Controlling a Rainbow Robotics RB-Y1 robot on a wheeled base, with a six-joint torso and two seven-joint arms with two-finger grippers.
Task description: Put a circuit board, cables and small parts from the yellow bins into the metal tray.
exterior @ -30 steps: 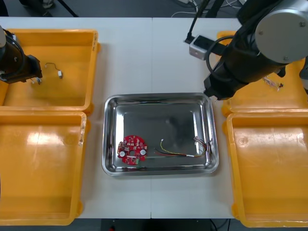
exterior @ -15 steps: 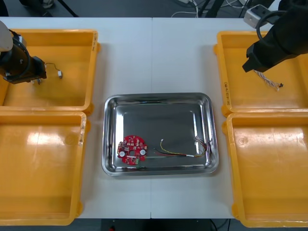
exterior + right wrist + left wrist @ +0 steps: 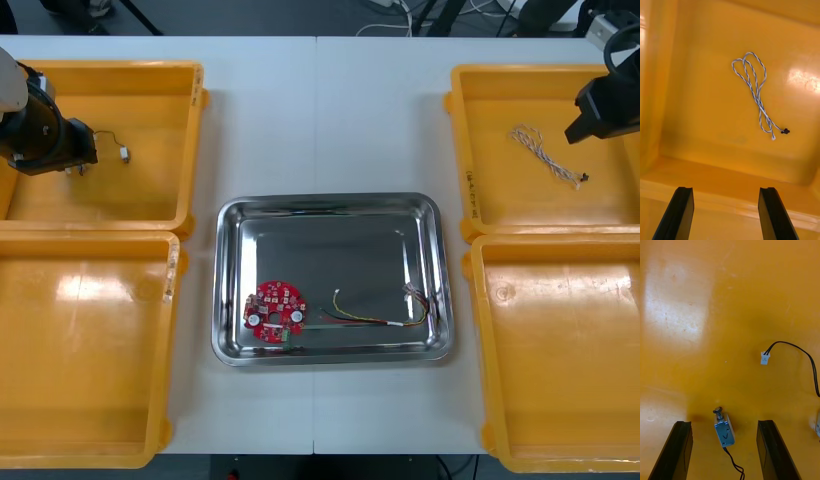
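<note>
Pretty sure this is a robotics lab or workshop: a plain white table (image 3: 320, 120) with yellow bins (image 3: 190, 150), a metal tray (image 3: 330, 199), and a dark floor (image 3: 250, 15) with black stand legs (image 3: 432, 15) along the top edge.

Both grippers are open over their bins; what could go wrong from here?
The left gripper straddles the small metal part, whose black cable trails away; lifting may drag or snag it. The right gripper hangs by the yellow bin wall, short of the twisted blue and white cable; thin and flat, it may be missed.
</note>
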